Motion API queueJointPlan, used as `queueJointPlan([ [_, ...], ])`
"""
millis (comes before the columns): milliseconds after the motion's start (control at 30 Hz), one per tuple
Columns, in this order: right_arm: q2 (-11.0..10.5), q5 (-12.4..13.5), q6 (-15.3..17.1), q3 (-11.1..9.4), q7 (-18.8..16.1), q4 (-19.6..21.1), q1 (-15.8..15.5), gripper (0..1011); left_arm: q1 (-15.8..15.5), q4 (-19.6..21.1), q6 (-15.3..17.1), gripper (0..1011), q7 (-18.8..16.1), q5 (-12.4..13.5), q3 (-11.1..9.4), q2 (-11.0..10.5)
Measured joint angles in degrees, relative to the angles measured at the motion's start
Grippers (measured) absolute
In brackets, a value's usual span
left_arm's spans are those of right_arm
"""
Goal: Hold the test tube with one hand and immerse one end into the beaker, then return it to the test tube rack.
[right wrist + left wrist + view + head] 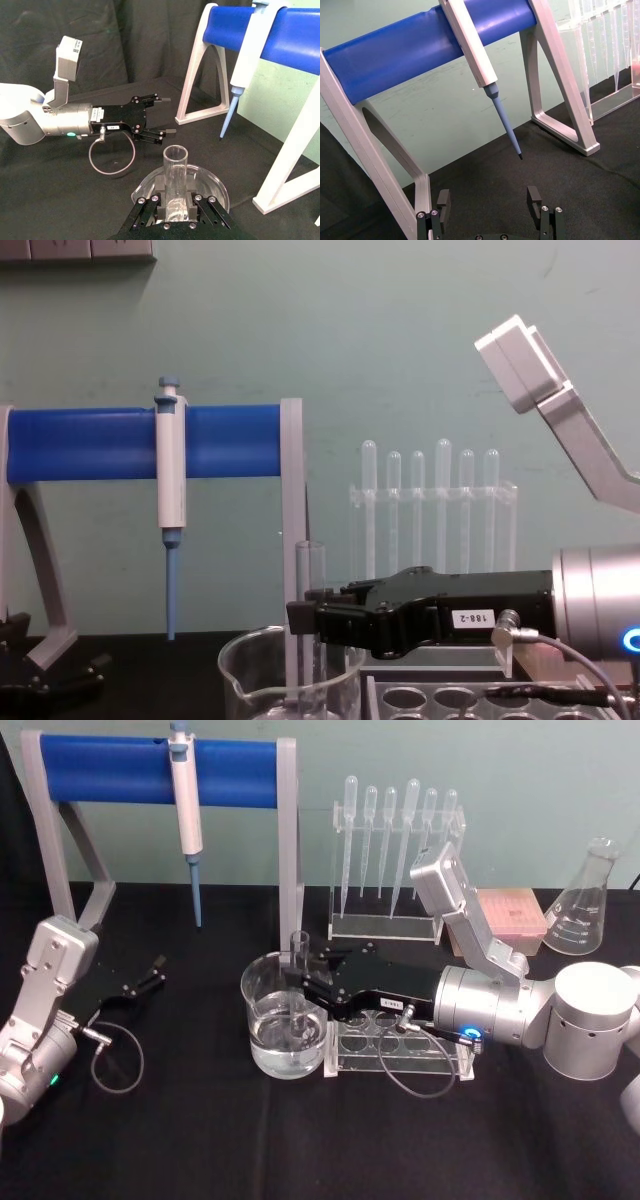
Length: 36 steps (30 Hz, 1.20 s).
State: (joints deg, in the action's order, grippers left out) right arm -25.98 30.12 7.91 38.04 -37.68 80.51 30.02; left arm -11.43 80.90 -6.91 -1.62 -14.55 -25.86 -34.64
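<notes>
- Head view: the right gripper clamps the test tube upright, its lower end down in the beaker's water. The dip looks done!
- Left wrist view: the left gripper sits parked by the pipettor stand, jaws spread and empty.
- Right wrist view: the tube stands inside the beaker, pinched tight.
- Chest view: the test tube rack waits just beside the beaker, so the return is left to do.

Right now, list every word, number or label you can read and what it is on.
"188-2": white label on the right hand, gripping the test tube in the beaker.
Sticker on the idle left hand, at table left: too small to read.
Markings on the flask: too small to read.
</notes>
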Motion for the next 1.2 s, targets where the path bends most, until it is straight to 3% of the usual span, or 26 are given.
queueJointPlan([
  [1200, 0.00, 0.00, 0.00, 0.00, 0.00, 0.00, 0.00, 222, 0.00, 0.00, 0.00, 1000, 0.00, 0.00, 0.00, 0.00],
])
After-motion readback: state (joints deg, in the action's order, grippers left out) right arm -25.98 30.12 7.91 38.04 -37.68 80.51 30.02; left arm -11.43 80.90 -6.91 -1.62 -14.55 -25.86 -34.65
